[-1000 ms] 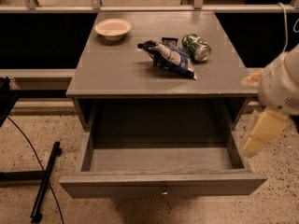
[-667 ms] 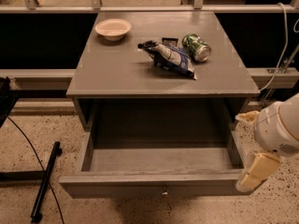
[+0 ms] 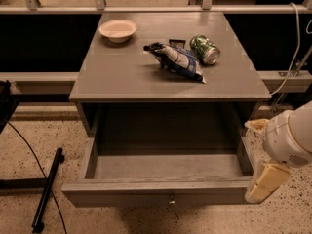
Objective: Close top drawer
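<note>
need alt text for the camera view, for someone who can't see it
The wide top drawer of a grey cabinet stands pulled out, with the robot's hand beside the right end of its front panel. On top of the cabinet sit a white bowl, a crumpled snack bag and a green can lying on its side.

Tool [image 3: 258, 191] just beside top drawer [image 3: 146, 197], right end

No readable text — not on can [image 3: 205, 49] or bag [image 3: 178, 62]; pincer [image 3: 263, 183] by right end of top drawer [image 3: 146, 197].
</note>
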Available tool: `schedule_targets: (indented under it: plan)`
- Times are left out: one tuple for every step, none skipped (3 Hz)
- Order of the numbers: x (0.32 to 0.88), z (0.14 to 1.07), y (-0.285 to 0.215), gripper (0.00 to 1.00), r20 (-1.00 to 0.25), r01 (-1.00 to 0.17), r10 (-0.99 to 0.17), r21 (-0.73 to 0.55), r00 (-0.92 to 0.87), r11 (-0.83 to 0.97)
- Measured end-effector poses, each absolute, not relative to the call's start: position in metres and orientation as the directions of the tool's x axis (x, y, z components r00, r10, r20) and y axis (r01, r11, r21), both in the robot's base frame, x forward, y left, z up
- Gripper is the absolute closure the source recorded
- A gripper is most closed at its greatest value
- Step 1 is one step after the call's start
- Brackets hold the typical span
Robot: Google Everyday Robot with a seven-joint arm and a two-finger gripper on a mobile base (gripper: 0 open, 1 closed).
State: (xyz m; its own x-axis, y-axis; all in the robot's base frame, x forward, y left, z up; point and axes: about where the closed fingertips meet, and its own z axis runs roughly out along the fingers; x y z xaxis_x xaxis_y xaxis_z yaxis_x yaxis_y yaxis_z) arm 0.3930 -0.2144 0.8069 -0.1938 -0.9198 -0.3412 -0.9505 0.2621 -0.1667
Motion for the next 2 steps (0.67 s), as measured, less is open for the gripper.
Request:
schedule_targets:
  plan:
    - [0.39,0.785,-0.211,0.0,-0.408,-0.942,-0.899,-0.208,-0.16,0.262]
    - [0.391,0.764,-0.208,0.18,-0.479,-0.922,-0.874,-0.294,-0.086,0.252]
